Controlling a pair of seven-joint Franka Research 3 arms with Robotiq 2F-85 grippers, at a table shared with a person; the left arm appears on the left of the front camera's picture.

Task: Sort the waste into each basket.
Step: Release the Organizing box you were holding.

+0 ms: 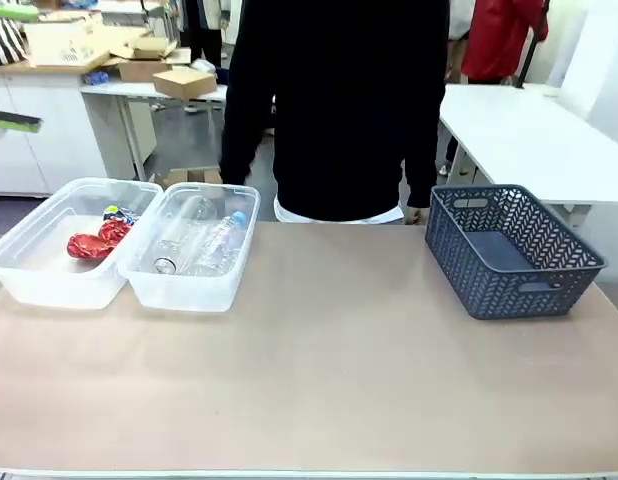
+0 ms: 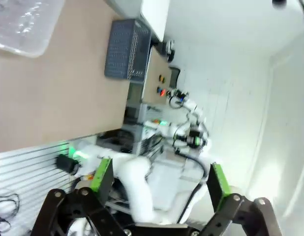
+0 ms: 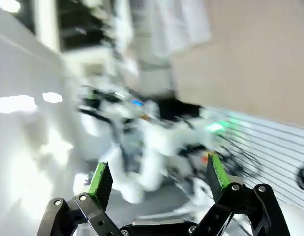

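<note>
At nine o'clock on the table (image 1: 319,380), one clear tub (image 1: 49,270) holds red wrappers (image 1: 97,240), its neighbour (image 1: 204,285) bottles (image 1: 221,243). Toward three o'clock stands the slate-blue basket (image 1: 509,250). Left gripper (image 2: 159,179) and right gripper (image 3: 159,177) both gape, holding nothing.

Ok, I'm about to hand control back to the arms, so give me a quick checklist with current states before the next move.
1. Left gripper open, nothing held: ok.
2. Right gripper open, nothing held: ok.
3. Crumpled shiny red wrappers in left transparent plastic tub: ok.
4. Clear plastic bottles in neighbouring transparent tub: ok.
5. Dark slate-blue lattice basket upright: ok.
6. Person at far edge, hands off table: ok.
</note>
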